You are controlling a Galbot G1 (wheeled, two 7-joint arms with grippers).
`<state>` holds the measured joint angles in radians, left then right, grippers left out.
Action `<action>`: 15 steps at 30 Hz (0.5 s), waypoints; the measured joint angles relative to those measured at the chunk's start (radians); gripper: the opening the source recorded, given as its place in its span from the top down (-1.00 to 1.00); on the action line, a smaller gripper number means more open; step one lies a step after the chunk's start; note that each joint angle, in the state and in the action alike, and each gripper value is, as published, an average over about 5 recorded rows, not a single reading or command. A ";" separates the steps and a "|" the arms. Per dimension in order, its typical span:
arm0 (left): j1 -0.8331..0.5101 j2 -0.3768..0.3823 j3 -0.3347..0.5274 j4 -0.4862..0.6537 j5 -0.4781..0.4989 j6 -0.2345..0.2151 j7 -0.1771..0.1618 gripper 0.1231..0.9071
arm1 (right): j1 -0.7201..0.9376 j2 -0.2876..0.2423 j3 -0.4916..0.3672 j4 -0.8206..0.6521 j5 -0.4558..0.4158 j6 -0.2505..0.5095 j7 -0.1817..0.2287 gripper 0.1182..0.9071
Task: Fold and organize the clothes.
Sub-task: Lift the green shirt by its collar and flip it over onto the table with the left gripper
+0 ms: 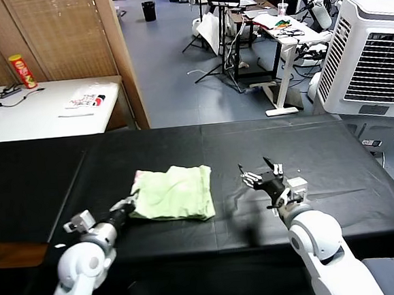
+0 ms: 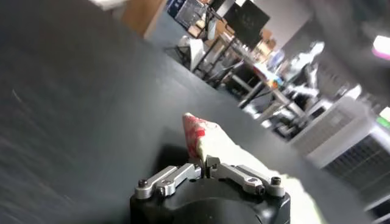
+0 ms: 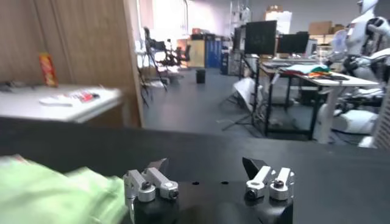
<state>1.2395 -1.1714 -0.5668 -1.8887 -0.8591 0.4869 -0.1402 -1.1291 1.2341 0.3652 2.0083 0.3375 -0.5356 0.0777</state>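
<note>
The clothes, a pale green T-shirt [image 1: 173,194], lie folded into a rough rectangle on the black table [image 1: 320,151]. My left gripper [image 1: 128,205] is at the shirt's near left corner, shut on the cloth edge. In the left wrist view the jaws of the left gripper [image 2: 205,164] pinch a corner of the T-shirt [image 2: 210,141] that shows pink-red print. My right gripper [image 1: 260,170] hovers just right of the shirt, open and holding nothing. Seen from the right wrist, the right gripper [image 3: 206,165] stands wide open, with the green T-shirt [image 3: 55,192] off to one side.
A white side table [image 1: 44,108] at the back left carries a red can [image 1: 22,71] and a white packet [image 1: 87,99]. A white cooling unit [image 1: 374,58] stands at the back right. Desks, tripods and other robots fill the room beyond.
</note>
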 joint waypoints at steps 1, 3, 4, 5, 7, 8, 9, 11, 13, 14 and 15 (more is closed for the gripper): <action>0.005 0.019 -0.008 -0.009 0.017 0.002 0.000 0.92 | -0.001 0.002 0.000 -0.003 -0.005 0.000 0.000 -0.72; 0.015 0.059 -0.025 -0.027 0.040 0.005 0.000 0.92 | -0.002 0.006 0.000 -0.008 -0.012 -0.001 -0.001 -0.72; 0.021 0.080 -0.035 -0.035 0.046 0.006 0.001 0.92 | -0.003 0.008 0.000 -0.011 -0.014 -0.001 -0.001 -0.72; 0.026 0.102 -0.044 -0.041 0.050 0.007 0.001 0.92 | -0.003 0.009 0.000 -0.013 -0.016 -0.001 -0.001 -0.72; 0.036 0.148 -0.065 -0.048 0.058 0.009 0.001 0.92 | -0.004 0.012 0.000 -0.017 -0.018 0.000 -0.001 -0.72; 0.041 0.172 -0.076 -0.049 0.064 0.009 0.001 0.92 | -0.005 0.013 0.000 -0.019 -0.019 0.000 -0.001 -0.72; 0.046 0.196 -0.088 -0.051 0.071 0.010 0.001 0.92 | -0.005 0.014 0.000 -0.020 -0.020 0.000 -0.001 -0.72; 0.057 0.248 -0.114 -0.055 0.088 0.010 0.002 0.92 | -0.006 0.015 0.000 -0.022 -0.020 0.000 -0.001 -0.72; 0.068 0.303 -0.143 -0.061 0.108 0.008 0.003 0.92 | -0.006 0.016 0.000 -0.024 -0.020 0.000 -0.001 -0.72; 0.074 0.332 -0.159 -0.066 0.121 0.007 0.004 0.92 | -0.006 0.017 -0.001 -0.025 -0.020 0.000 -0.001 -0.72; 0.079 0.361 -0.176 -0.072 0.137 0.005 0.004 0.92 | -0.006 0.018 -0.001 -0.027 -0.020 0.000 -0.001 -0.72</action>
<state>1.3189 -0.8101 -0.7432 -1.9602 -0.7222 0.4914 -0.1362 -1.1352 1.2520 0.3643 1.9815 0.3170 -0.5357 0.0771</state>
